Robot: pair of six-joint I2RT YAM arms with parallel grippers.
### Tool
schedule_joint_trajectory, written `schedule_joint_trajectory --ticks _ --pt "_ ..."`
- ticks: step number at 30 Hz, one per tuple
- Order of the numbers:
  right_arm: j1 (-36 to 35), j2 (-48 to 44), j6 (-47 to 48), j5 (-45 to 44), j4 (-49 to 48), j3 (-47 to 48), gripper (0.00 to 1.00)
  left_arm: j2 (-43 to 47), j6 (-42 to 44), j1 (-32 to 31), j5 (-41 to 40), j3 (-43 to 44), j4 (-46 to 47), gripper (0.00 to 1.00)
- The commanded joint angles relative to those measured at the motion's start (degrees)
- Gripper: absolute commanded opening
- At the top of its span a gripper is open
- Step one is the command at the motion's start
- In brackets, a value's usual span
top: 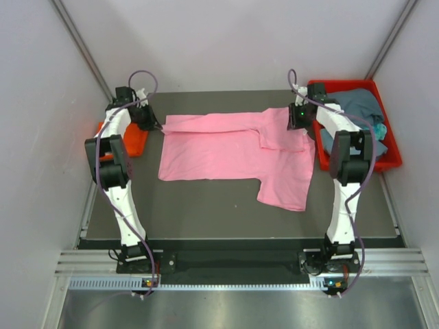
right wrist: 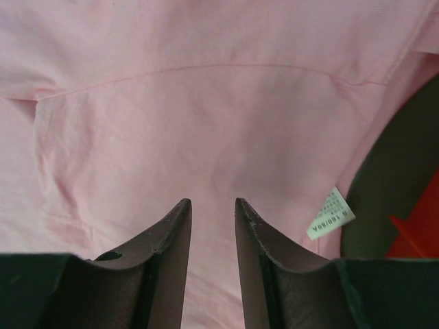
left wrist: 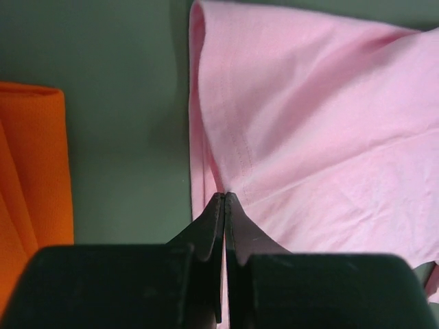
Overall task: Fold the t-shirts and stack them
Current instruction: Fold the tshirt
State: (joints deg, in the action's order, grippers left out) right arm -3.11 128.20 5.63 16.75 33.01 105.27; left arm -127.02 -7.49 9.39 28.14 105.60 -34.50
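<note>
A light pink t-shirt (top: 219, 151) lies spread on the dark table, its far edge folded over and one sleeve pointing toward the near right. My left gripper (top: 156, 125) is at the shirt's far left corner. In the left wrist view this gripper (left wrist: 225, 196) is shut on the shirt's hem (left wrist: 236, 147). My right gripper (top: 293, 122) is over the shirt's far right part. In the right wrist view it (right wrist: 212, 201) is open, with pink cloth (right wrist: 206, 103) under it. A folded bright orange t-shirt (top: 132, 140) lies left of the pink one and shows in the left wrist view (left wrist: 31, 171).
A red plastic tray (top: 343, 83) stands at the far right and holds a grey-blue shirt (top: 357, 103) and a teal one (top: 379, 128). The tray's corner (right wrist: 415, 233) shows in the right wrist view beside a white care label (right wrist: 330, 214). Grey walls enclose the table.
</note>
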Motion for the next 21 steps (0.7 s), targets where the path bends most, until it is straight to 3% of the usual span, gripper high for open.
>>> schedule_joint_trajectory --ticks 1,5,12,17,20,21 --pt "1.4 -7.0 0.9 0.0 -1.2 -2.1 0.33 2.9 0.8 0.6 1.3 5.7 0.4 0.0" --pt "1.4 -7.0 0.9 0.6 -1.2 -1.7 0.33 2.7 1.2 0.5 2.6 6.6 -1.5 0.0" --pt "1.4 -6.5 0.5 1.4 -1.2 -0.8 0.33 5.3 0.0 0.5 8.2 -2.7 -4.3 0.0" --pt "1.4 -7.0 1.0 1.7 -1.0 -1.7 0.33 6.7 1.7 0.7 6.6 -6.5 -7.8 0.01" --pt "1.4 -7.6 1.7 2.2 -0.5 -2.5 0.34 7.0 1.7 0.7 5.5 -7.7 -7.6 0.04" --pt "1.4 -8.2 1.7 2.2 -0.2 -2.9 0.34 7.0 1.3 0.8 4.7 -7.7 -7.4 0.12"
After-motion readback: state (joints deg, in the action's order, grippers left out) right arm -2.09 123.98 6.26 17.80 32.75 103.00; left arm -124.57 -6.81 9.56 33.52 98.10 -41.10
